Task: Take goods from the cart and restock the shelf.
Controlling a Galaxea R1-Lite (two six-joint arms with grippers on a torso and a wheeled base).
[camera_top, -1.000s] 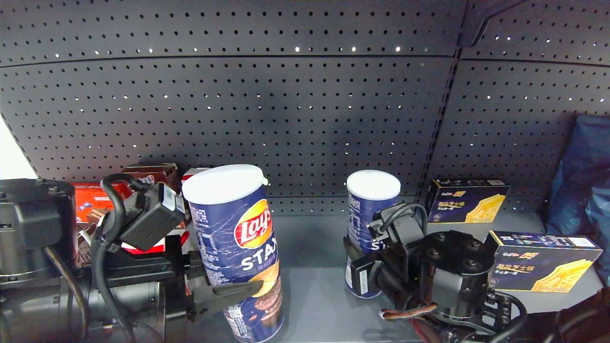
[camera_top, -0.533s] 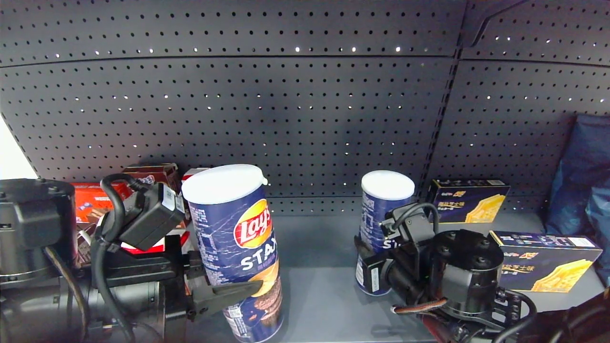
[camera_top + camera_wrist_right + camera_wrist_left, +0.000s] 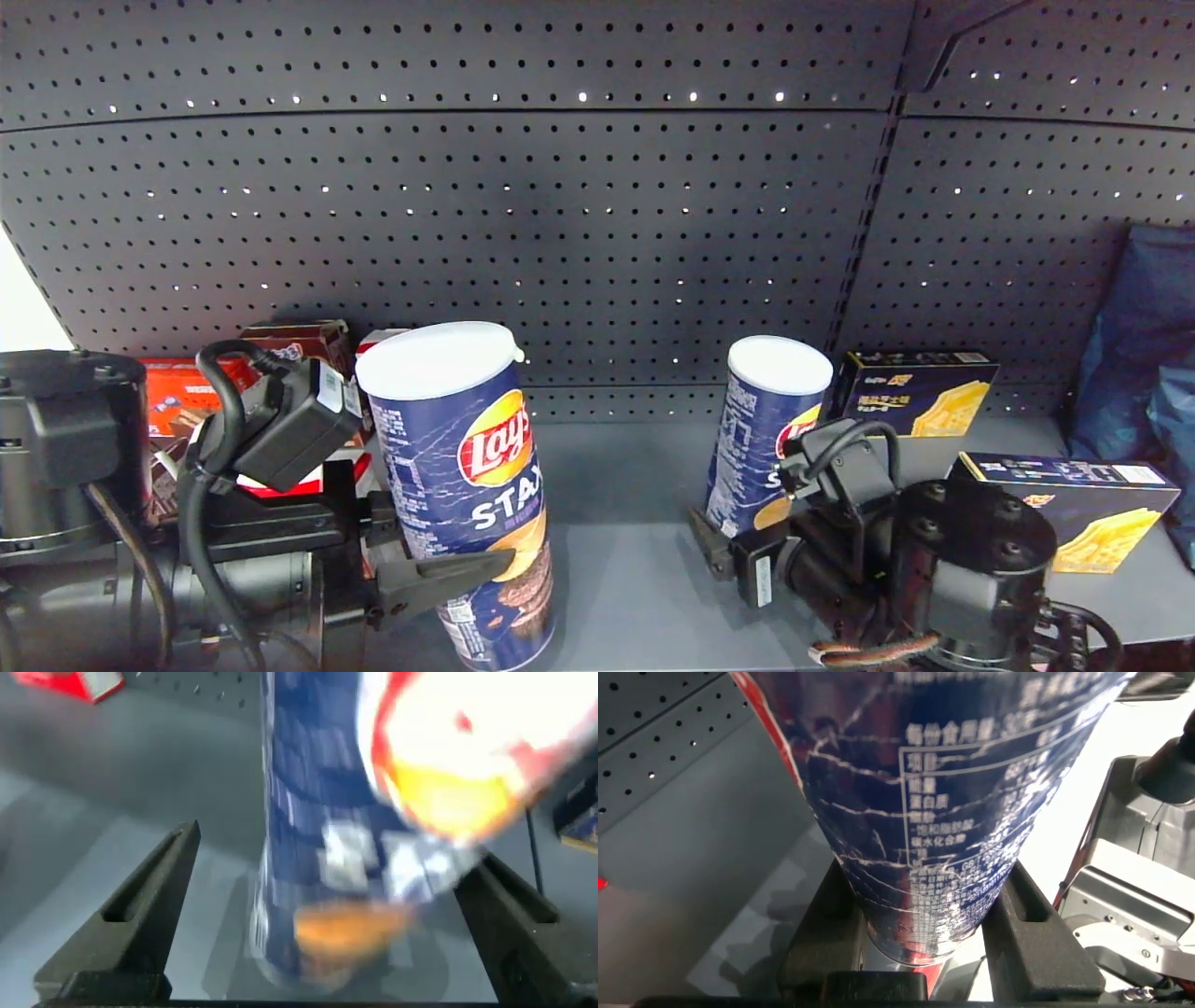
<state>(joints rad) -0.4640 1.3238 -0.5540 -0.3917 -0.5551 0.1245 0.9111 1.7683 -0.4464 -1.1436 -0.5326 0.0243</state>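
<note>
Restocking a grey metal shelf [image 3: 616,476]
Left gripper [image 3: 448,555] is clutching a white-lidded blue chip tube [image 3: 467,448] lower-centre; right gripper [image 3: 332,859], spread wide, is flanking a second tube [image 3: 770,420], likely needing straight withdrawal next.

Before me a dark perforated back panel [image 3: 560,233] fills the upper frame, light pricking through its holes. An upright post [image 3: 864,233] runs down right of centre. White glare [image 3: 21,308] sits at the left edge.

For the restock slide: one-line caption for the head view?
Left hand holds a chip can upright; right hand, open, faces a second can on the shelf.
</note>
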